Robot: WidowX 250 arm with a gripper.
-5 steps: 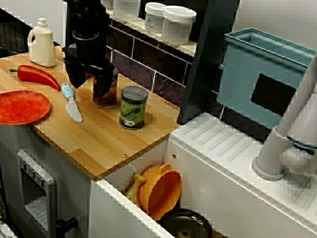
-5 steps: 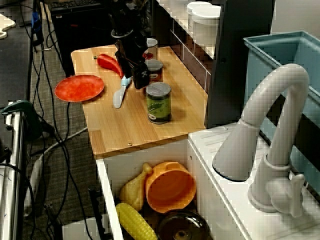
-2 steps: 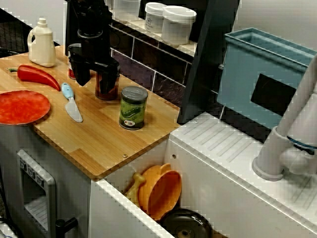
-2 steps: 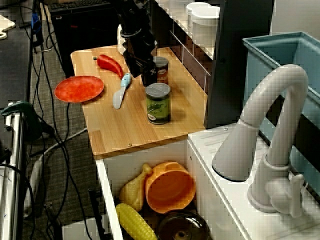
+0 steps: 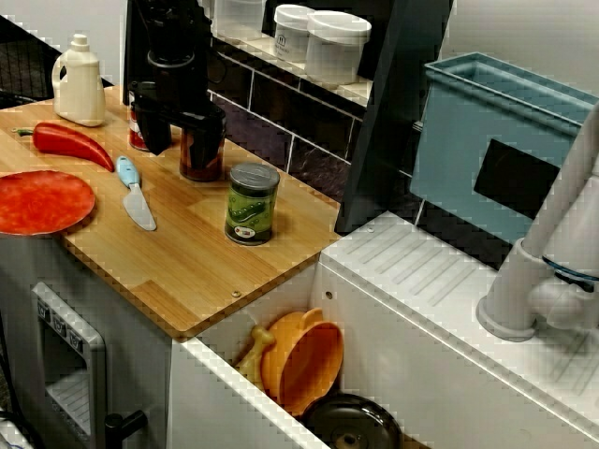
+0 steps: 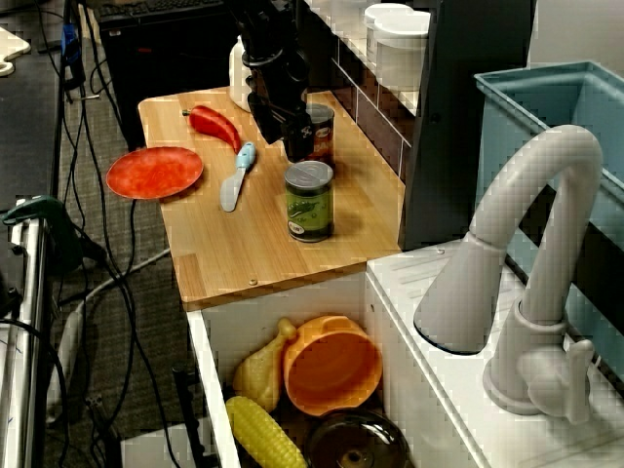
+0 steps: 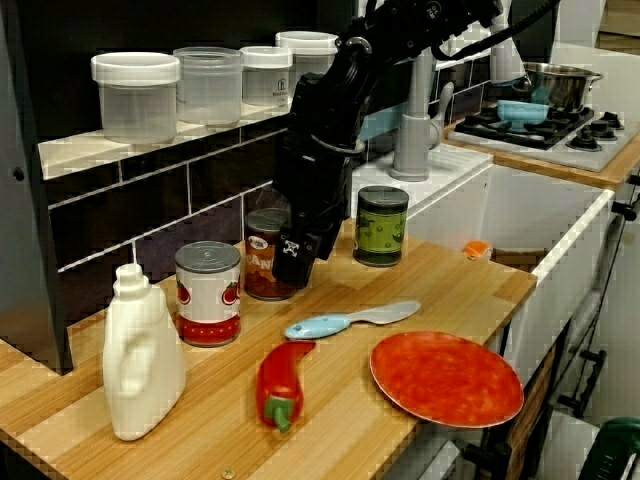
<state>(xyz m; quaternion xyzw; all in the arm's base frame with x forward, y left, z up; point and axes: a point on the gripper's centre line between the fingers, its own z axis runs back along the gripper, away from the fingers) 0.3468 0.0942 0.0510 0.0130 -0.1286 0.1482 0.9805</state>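
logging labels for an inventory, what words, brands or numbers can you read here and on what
No text is sharp enough to quote.
green can: printed label, lettering blurred.
brown can: pale band of lettering, too small to read.
red-and-white can: tomato pictures, words blurred.
white tub: small dark mark on the side, unreadable.

Two views above, one apparently opposite; counter (image 5: 187, 267) shared.
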